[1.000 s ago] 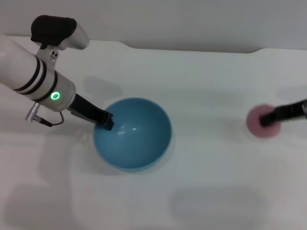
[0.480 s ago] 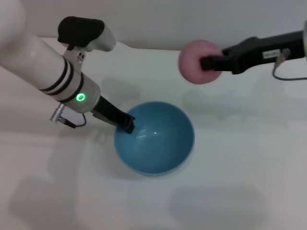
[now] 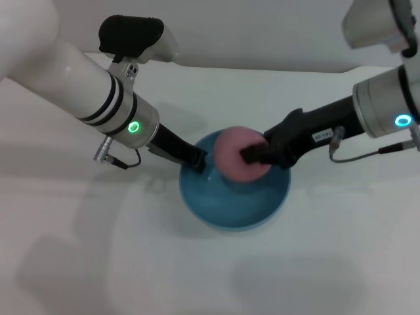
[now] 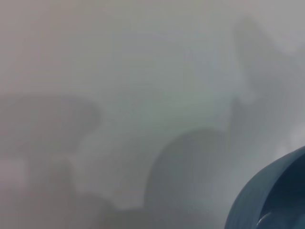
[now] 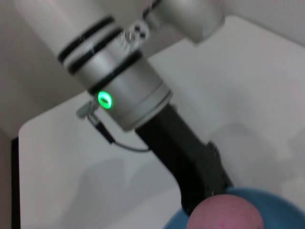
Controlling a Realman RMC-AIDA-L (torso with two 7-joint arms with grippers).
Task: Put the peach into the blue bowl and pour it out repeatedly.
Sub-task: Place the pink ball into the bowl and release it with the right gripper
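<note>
A moment ago the peach [image 3: 237,155] hung high beyond the blue bowl [image 3: 235,209]; now the right gripper [image 3: 252,156], clamped on it, has brought it down over the bowl's middle, so release looks close. The left gripper [image 3: 198,162] pinches the bowl's left rim, and the bowl has slid rightward with it. The peach is round, with no long axis; I can't see its stem mark.

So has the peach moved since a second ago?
Yes. The right pincer carried the peach from the table's right side leftward, over the blue bowl.
</note>
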